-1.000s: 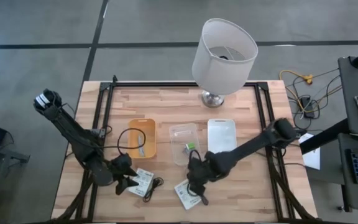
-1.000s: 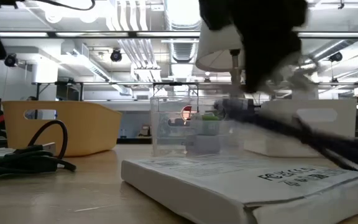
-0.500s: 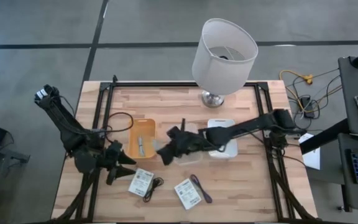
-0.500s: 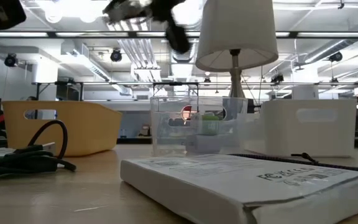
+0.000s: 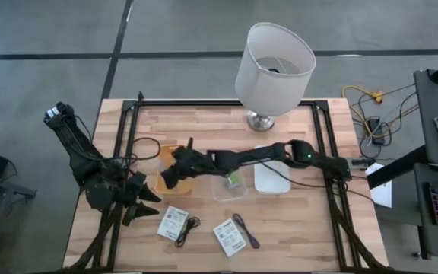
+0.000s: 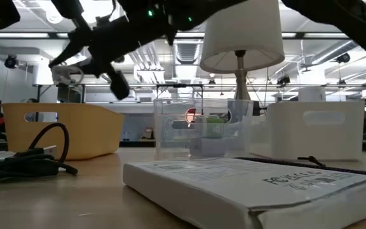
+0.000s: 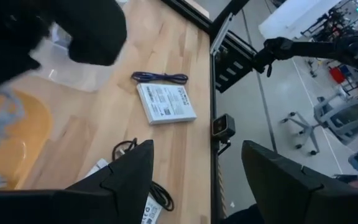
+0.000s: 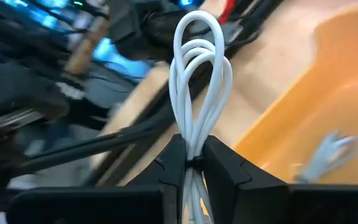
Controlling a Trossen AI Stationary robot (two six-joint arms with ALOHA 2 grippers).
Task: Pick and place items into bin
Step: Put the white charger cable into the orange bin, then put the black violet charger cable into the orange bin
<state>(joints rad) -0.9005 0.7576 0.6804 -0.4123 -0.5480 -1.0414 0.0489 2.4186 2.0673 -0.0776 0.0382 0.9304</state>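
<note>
High view: right tool (image 5: 170,173) is now reaching across over the yellow bin (image 5: 175,169), where half a second ago it was hovering nearer the clear bin (image 5: 226,176) and a second ago it was down at the front card; left tool (image 5: 137,199) is sitting slightly further back-left than before, fingers spread and gripping nothing, waiting at the front-left of the bench (image 5: 204,125). Right wrist view is showing the right tool clenching a looped white cable (image 8: 197,74) between its fingers (image 8: 222,168), loops sticking out beyond the tips, yellow bin just beyond and below. Counting: three bins in a row (yellow, clear, white bin (image 5: 271,169)), two white label cards (image 5: 173,222) (image 5: 230,237) lying on the bench front, one thin black cable (image 5: 188,227) touching the left card, one purple-black bundled cable just beside the right card, one lamp (image 5: 274,67) at the back. Clear bin is holding a small green-and-white block (image 5: 234,180). Both cards are lying well apart from the right tool, the left card near the left tool.
</note>
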